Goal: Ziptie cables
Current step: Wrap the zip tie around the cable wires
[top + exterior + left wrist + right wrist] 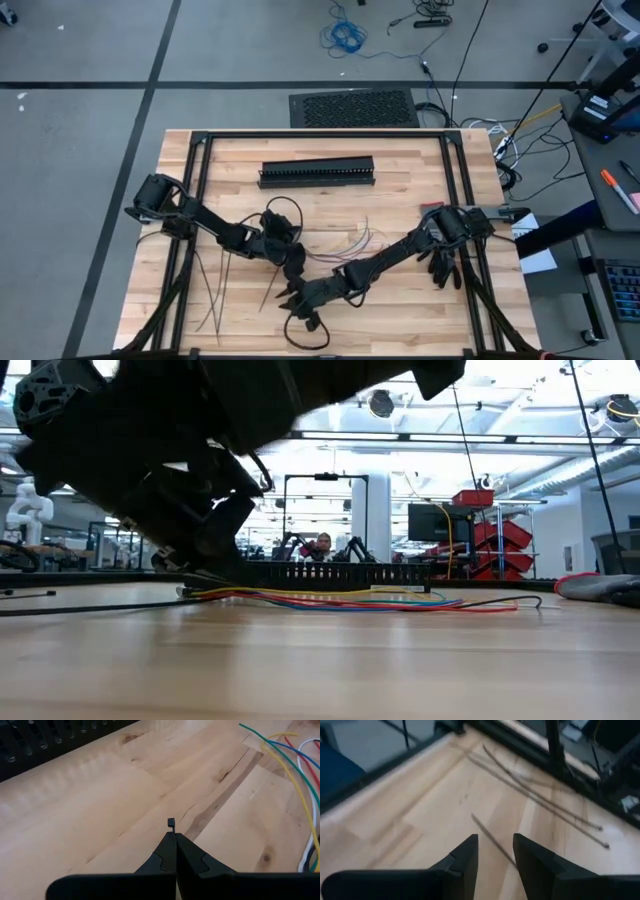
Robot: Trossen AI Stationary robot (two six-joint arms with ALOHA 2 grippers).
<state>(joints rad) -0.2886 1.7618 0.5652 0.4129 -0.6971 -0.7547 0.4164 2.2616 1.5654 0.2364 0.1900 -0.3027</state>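
The cables (352,240), thin coloured wires, lie loose on the wooden table right of centre; they also show in the low view (340,600) and the left wrist view (295,765). My left gripper (294,258) is shut just left of them, with a small dark ziptie end (170,823) at its tips. My right gripper (288,296) reaches in from the right, nearer the front edge, and stands open (495,842). A ziptie (490,836) on the table runs in line with the gap between its fingers; whether it touches them I cannot tell. More zipties (212,290) lie flat at the left. My left gripper pinches a ziptie between its two shut fingers. Only a short dark end (170,823) sticks out past the fingertips, and the fingers hide the rest. The fingers slant down toward the table's far right.
A long black slotted duct (317,174) lies across the far middle of the table. Black frame rails run along the table's left (190,230) and right (462,180) sides. Bare wood lies between the duct and my grippers. A person (322,545) sits far behind the table.
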